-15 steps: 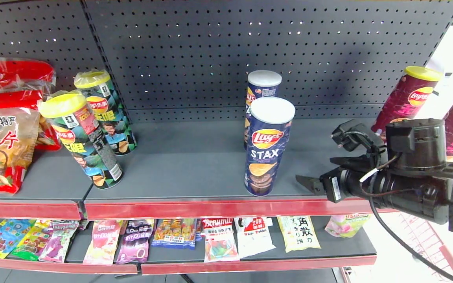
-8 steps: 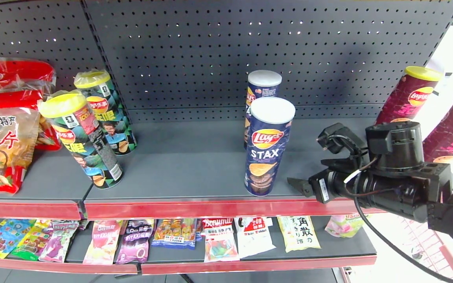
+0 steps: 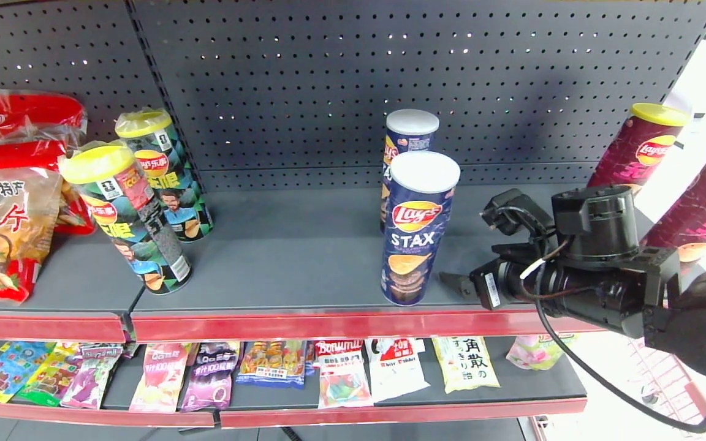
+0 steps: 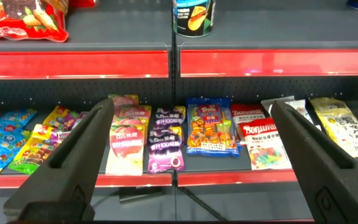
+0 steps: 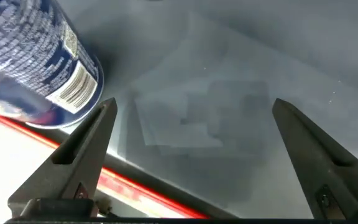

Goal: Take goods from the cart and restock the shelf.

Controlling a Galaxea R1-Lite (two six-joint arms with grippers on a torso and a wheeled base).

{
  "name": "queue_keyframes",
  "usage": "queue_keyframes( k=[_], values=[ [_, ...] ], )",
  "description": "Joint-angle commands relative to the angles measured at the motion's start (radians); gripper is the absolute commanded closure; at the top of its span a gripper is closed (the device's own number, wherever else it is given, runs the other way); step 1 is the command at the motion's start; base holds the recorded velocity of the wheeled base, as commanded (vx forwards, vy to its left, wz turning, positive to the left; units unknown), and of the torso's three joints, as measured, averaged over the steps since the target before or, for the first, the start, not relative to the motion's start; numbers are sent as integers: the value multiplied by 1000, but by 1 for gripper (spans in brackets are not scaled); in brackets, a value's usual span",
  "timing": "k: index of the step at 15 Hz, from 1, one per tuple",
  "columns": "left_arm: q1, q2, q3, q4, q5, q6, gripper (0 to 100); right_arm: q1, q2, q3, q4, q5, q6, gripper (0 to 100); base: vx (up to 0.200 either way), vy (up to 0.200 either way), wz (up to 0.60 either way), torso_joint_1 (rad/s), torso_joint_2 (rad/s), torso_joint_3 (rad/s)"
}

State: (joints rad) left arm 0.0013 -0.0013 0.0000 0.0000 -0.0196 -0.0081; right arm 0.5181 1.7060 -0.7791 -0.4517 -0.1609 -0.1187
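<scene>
Left jaws gape empty facing lower shelf (image 4: 135,181); right jaws gape empty beside blue can (image 3: 417,229).

front can (image 3: 415,245): navy, white lid
right cans (image 3: 632,147): maroon, yellow lids
left cans (image 3: 135,226): teal-black pattern, yellow lids
shelf (image 3: 292,257): grey, red edge

Loads of print on my feeds, but I'm not quoting any of it. There's a logo and big white lettering on the front blue can (image 3: 417,229), with a barcode (image 5: 73,86) low on its side. Logos on the maroon cans (image 3: 635,147). Characters on the green cans (image 3: 129,214), the nut bag (image 3: 3,226) and the snack packets (image 4: 207,127) below.
</scene>
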Motion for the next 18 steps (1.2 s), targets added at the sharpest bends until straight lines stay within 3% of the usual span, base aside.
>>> queue_keyframes(
  k=[1,18],
  values=[
    [0,1,0,0,0,-1,0,8,6,-8,1,0,-1,0,0,0,0,0,0,0],
    [0,1,0,0,0,0,0,45,37,-23,1,0,-1,0,0,0,0,0,0,0]
  ],
)
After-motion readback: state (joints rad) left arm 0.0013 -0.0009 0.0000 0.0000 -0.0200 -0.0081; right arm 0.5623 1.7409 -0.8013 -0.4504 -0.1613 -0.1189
